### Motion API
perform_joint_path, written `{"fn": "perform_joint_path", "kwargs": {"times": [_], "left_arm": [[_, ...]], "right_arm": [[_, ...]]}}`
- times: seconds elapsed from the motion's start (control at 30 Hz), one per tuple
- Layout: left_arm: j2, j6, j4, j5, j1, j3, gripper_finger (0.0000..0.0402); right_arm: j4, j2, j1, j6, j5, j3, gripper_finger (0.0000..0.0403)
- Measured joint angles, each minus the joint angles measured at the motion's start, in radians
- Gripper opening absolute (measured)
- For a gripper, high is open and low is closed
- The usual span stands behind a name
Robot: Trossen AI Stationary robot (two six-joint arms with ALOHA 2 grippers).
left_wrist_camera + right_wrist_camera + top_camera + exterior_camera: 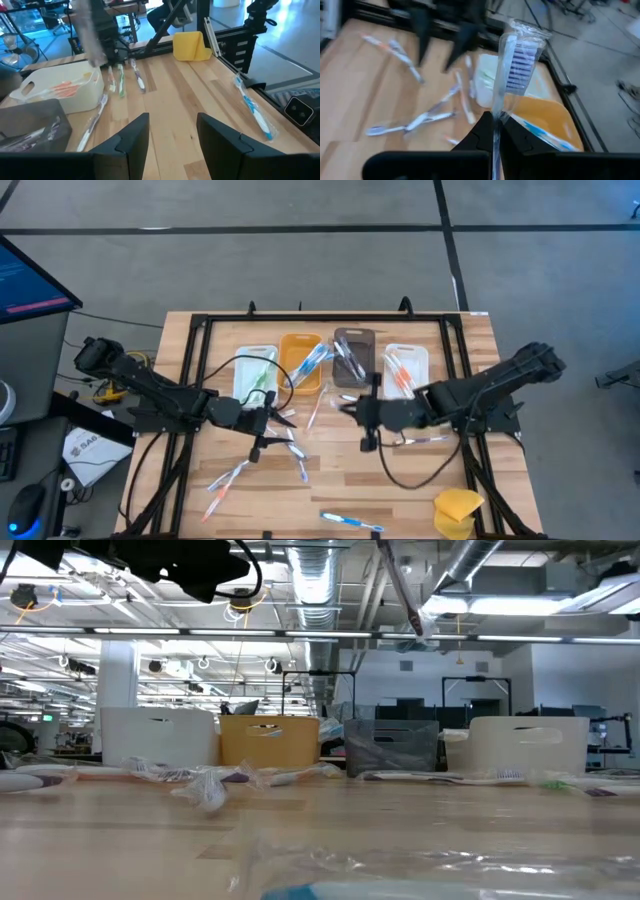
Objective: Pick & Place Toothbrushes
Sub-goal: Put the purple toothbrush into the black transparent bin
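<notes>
Four bins stand in a row at the far side: white (255,368), orange (300,360), grey (352,355) and white (405,365), each with toothbrushes inside. More wrapped toothbrushes (300,460) lie flat and scattered on the wooden table. My right gripper (347,406) hovers near the grey bin, shut on a wrapped toothbrush (512,70) with blue-white bristles. To its left, my left gripper (282,418) is held over the table's middle, open (172,135), with nothing between its fingers. My right gripper pinches the toothbrush's handle (496,117) between its two fingertips, through the clear wrapper. The handle runs along the gap between the fingers, and the bristle head (522,57) sticks out past the tips. The brush is lifted clear of the table.
A yellow sponge-like lump (458,510) lies at the near right corner. A blue toothbrush (350,522) rests by the near edge, and others lie at the near left (228,480) and under the right arm (420,440). A black frame (195,330) borders the table.
</notes>
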Motion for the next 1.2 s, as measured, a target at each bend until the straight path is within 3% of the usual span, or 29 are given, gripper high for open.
{"fn": "perform_joint_path", "kwargs": {"times": [0.17,0.77,1.0,1.2], "left_arm": [[0.0,0.0,0.001,0.0,0.0,0.0,0.0158],[-0.001,0.0,0.002,0.0,0.0,-0.001,0.0158],[-0.001,0.0,0.002,0.0,0.0,-0.001,0.0158],[-0.001,0.0,0.001,0.0,0.0,-0.001,0.0158]], "right_arm": [[-0.016,-0.027,-0.073,0.033,-0.003,0.0,0.0002],[-0.139,-0.029,-0.381,0.24,-0.185,-0.001,0.0002],[-0.179,-0.029,-0.491,0.249,-0.279,-0.001,0.0002],[-0.18,-0.029,-0.554,0.249,-0.289,-0.001,0.0002]]}}
